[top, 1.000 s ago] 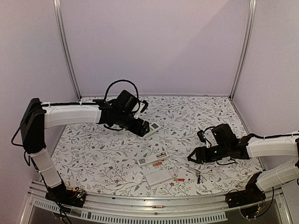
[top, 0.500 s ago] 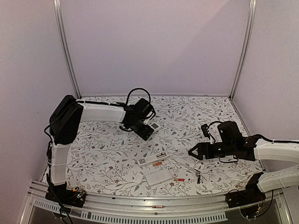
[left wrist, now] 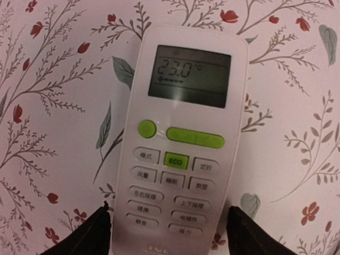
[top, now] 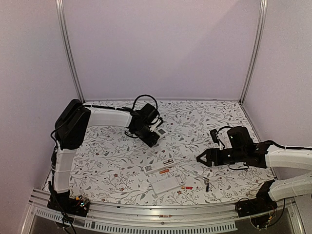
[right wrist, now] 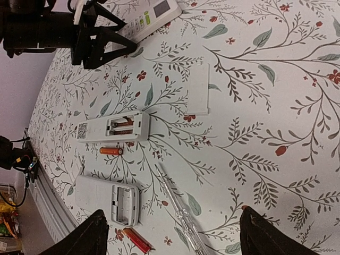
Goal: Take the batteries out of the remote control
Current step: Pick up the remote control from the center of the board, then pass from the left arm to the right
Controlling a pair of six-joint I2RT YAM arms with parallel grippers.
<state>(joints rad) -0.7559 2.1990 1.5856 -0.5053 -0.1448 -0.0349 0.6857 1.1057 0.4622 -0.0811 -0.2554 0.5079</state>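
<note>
The orange battery (right wrist: 111,151) lies loose on the table (right wrist: 276,79). It is ahead of the right end effector (right wrist: 174,212), off toward its left finger, and just beside the open remote (right wrist: 114,127). In that remote's bay we see reddish batteries (right wrist: 123,125), but we cannot tell how many. The red battery (right wrist: 137,240) lies near the left finger's tip, close to the bottom edge of the right wrist view. It is beside the empty remote (right wrist: 101,196), whose bay looks bare. The right end effector is spread wide with nothing held between its fingers. A thin white stick (right wrist: 178,207) lies on the table under the gap, and a flat white cover (right wrist: 190,89) lies farther ahead.

The left end effector (left wrist: 169,211) is well apart from all of these. Its fingers (left wrist: 90,234) stand apart, one on each side of the lower end of the display remote (left wrist: 183,133), which lies face up reading 23.0. We cannot tell whether the fingers touch its edges. The remote's bottom edge is cut off in the left wrist view, its back is hidden, and apart from ECO we cannot read the button labels.
</note>
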